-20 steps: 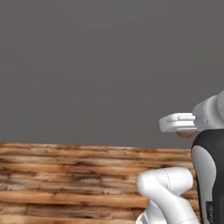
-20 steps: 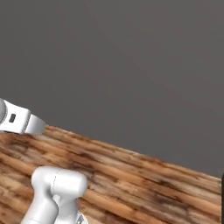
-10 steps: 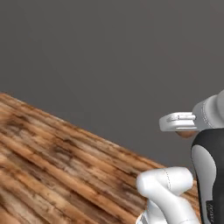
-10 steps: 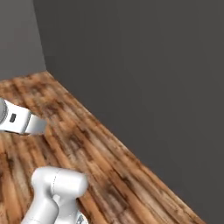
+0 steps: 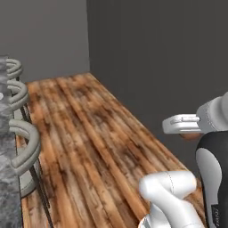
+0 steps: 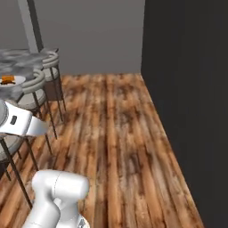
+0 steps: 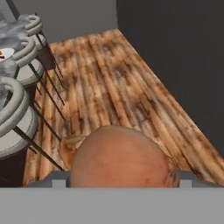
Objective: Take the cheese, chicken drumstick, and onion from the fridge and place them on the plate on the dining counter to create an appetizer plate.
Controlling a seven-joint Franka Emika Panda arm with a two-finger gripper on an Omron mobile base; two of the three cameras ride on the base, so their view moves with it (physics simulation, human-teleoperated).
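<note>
While the gripper is clamped wide on the onion, note the plate sits on the dining counter, ahead and left of your hand, past the stools.

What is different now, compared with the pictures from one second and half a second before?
The base has turned, so the whole view swung: the wall gave way to the wooden floor, the stools and the dining counter with the plate. The arm kept its pose, and the gripper still holds the onion.
</note>
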